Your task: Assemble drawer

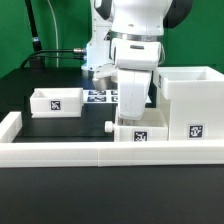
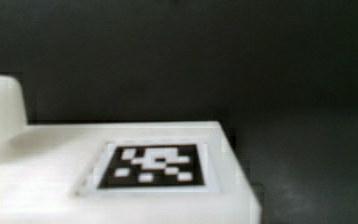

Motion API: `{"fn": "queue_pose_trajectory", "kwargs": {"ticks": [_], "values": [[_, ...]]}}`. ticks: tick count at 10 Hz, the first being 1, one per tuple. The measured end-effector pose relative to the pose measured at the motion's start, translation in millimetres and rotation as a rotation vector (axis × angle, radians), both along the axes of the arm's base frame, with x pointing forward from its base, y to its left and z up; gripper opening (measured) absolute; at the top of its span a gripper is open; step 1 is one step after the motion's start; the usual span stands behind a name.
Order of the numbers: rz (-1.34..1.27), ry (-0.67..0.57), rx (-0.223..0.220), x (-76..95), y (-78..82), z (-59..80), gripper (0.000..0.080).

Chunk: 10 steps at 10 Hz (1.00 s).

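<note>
Fingers (image 1: 133, 117) over drawer part (image 1: 141, 133), spread unclear

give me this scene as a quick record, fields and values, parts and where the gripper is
gripper: gripper low over the tagged white piece, contact unclear
gripper state: cannot tell, fingers mostly hidden
middle part: tagged white piece by the front rail
left part: small white box, open top, exterior view's left
right part: large white box, exterior view's right
marker board: marker board behind the arm
front rail: white rail along the near edge
surface: black table
</note>
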State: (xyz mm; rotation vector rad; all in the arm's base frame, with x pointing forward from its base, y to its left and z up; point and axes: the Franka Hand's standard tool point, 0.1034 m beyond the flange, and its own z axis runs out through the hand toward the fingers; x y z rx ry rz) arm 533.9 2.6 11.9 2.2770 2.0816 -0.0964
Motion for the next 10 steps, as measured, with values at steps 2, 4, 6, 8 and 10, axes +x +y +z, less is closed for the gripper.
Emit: {"fn": "queue_pose_trajectory", "kwargs": {"ticks": [2,4,6,8,10], "values": [[0.003,0.005,0.000,-0.9,1.8,-0.7,0.0044],[0.002,0.005,0.000,-0.9,1.6,-0.7,0.0044],[0.010,0.006,0.001,-1.3,4.7,-0.6,0.0044],[0.019,0.010,0.001,-1.8,7.2,0.3,0.0044],[0.018,0.004,0.002,-1.2,6.9,3.1,0.0044]]}}
